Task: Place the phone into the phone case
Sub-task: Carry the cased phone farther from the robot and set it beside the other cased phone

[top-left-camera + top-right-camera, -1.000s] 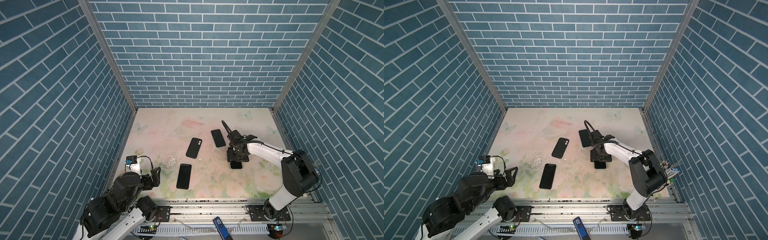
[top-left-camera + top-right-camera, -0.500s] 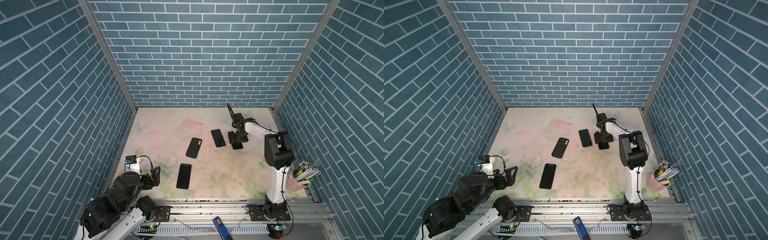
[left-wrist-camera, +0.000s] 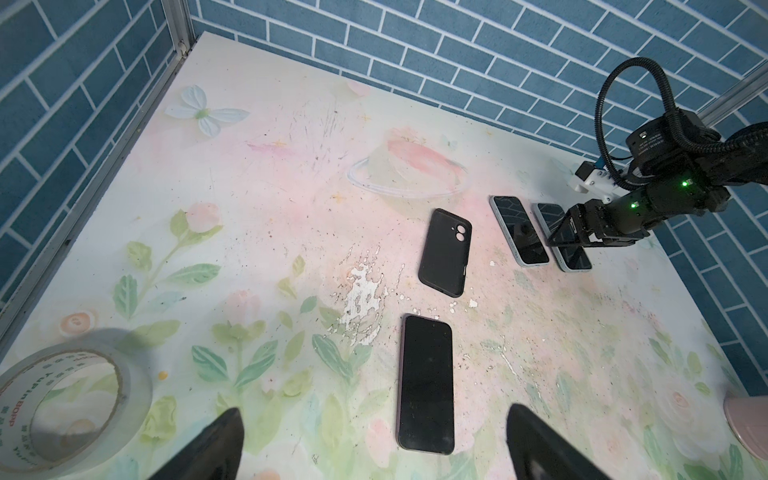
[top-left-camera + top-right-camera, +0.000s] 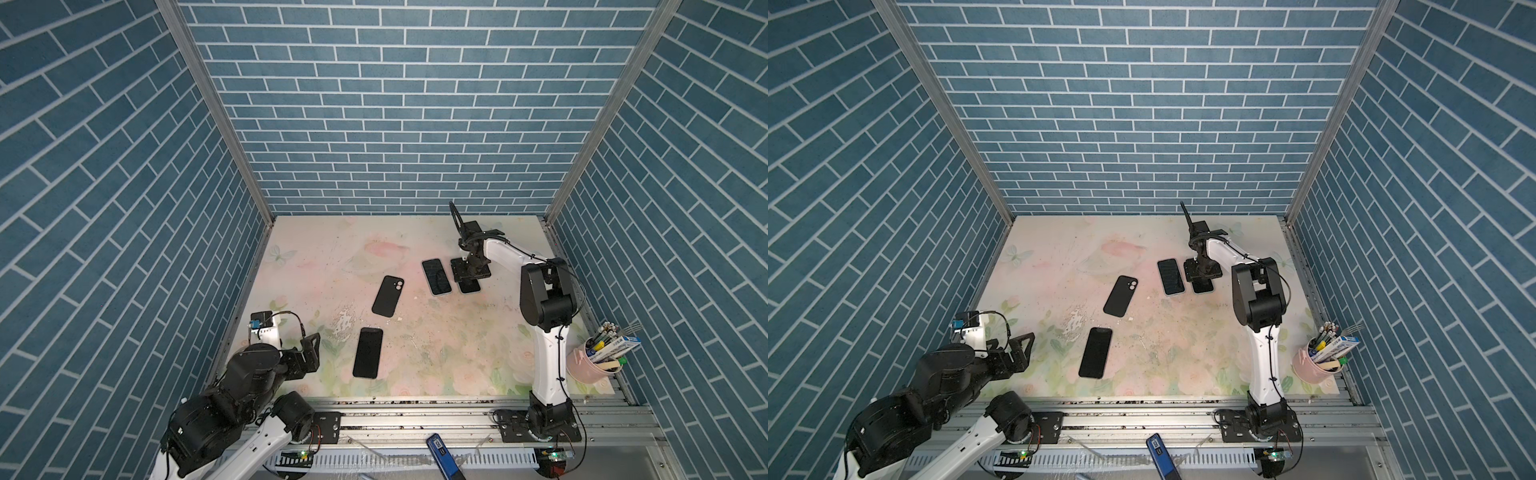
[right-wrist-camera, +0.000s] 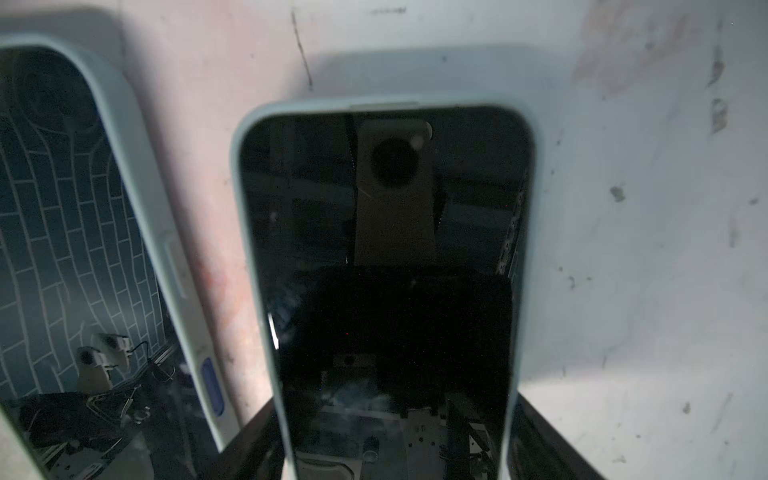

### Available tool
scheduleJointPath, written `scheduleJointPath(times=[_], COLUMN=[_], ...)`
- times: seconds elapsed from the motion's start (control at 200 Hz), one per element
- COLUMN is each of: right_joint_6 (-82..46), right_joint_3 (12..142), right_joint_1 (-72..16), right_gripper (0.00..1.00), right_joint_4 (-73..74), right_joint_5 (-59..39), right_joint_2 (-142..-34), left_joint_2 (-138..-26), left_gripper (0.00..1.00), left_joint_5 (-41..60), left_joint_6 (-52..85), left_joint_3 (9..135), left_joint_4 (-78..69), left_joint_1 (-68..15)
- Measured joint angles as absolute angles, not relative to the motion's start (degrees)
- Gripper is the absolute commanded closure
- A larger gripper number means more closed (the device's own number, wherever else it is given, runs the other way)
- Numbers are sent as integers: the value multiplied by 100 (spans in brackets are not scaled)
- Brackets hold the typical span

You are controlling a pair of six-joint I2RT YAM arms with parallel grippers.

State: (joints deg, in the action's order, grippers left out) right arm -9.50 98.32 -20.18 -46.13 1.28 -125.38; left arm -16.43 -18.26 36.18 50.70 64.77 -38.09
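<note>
Nearest, the left tool [image 3: 374, 415] is held spread fully wide with nothing in it, and a tape roll [image 3: 133, 395] is seen beside it on the bench [image 4: 436, 353]. Just beyond, the bare phone [image 3: 426, 382] is laid flat, screen up, apart from the black case [image 4: 388, 295], which is set farther back, back up. Farthest off, the right tool [image 4: 470, 272] is closed across the width of a blue-cased phone [image 5: 382, 249], held low at the bench just beside another cased phone [image 4: 436, 276].

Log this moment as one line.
right gripper: shut on blue-cased phone, beside second cased phone | left gripper: open, parked | black case: back up | bare phone: screen up, uncased
</note>
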Motion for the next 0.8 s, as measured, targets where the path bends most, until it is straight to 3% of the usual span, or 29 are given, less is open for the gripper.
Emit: scheduleJointPath(times=[0.285,0.435,0.68,0.8], right_joint_6=[-1024,-1070,-1699,-2353], right_joint_3=[9708,9644,8239,7286], right_joint_1=[-2018,-2018,-2082,-2528], right_gripper=[2,1,1,1], right_joint_4=[-4589,-4589,-4139,-3752], right_joint_5=[255,292,-333,-864], right_joint_2=[-12523,-12232,-9723,-8482], left_joint_2=[-1680,-1754,-1872,-2005], left_gripper=[0,0,0,1], left_joint_5=[-1806,-1789,-1754,-1721], left_joint_6=[3605,3592,3548,3527], left_joint_3=[5068,5041,4987,4976], left_joint_4=[6477,6460,6438,6429], left_joint_1=[-3767,-3763,-3760,-3760])
